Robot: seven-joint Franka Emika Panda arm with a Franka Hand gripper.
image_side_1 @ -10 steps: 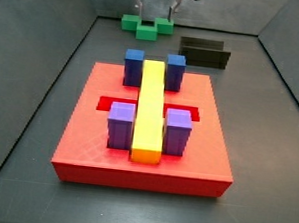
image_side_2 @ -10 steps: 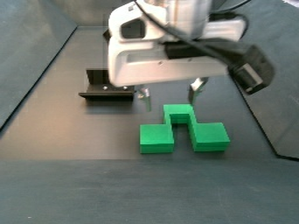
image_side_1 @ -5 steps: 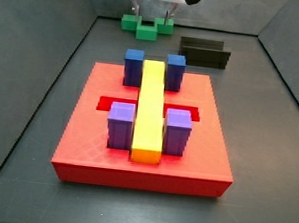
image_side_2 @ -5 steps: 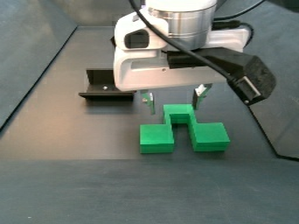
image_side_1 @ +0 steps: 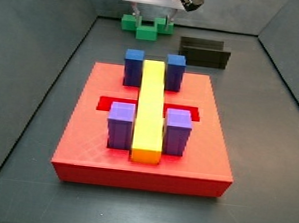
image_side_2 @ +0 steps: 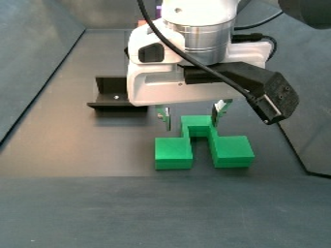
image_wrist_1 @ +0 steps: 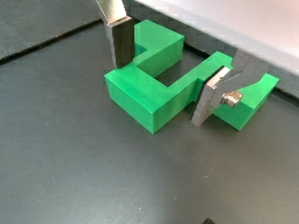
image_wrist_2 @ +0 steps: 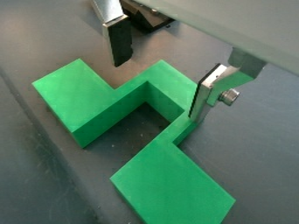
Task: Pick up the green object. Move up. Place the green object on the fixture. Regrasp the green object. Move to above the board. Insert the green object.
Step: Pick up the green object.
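Gripper (image_side_2: 189, 114) sits low over the green object (image_side_2: 202, 145), centre of a side view; fingers spread apart, one on each side of the block's central bar, gripping nothing. In both wrist views the silver fingers (image_wrist_1: 215, 96) (image_wrist_2: 212, 90) flank the bar, just beside it; contact cannot be confirmed. Green object lies flat on the dark floor. Fixture (image_side_2: 118, 95) stands at left of that frame, apart from the block. Board (image_side_1: 142, 151) with yellow bar (image_side_1: 150, 111) fills the lower centre of a side view, well apart from the green object (image_side_1: 147, 26).
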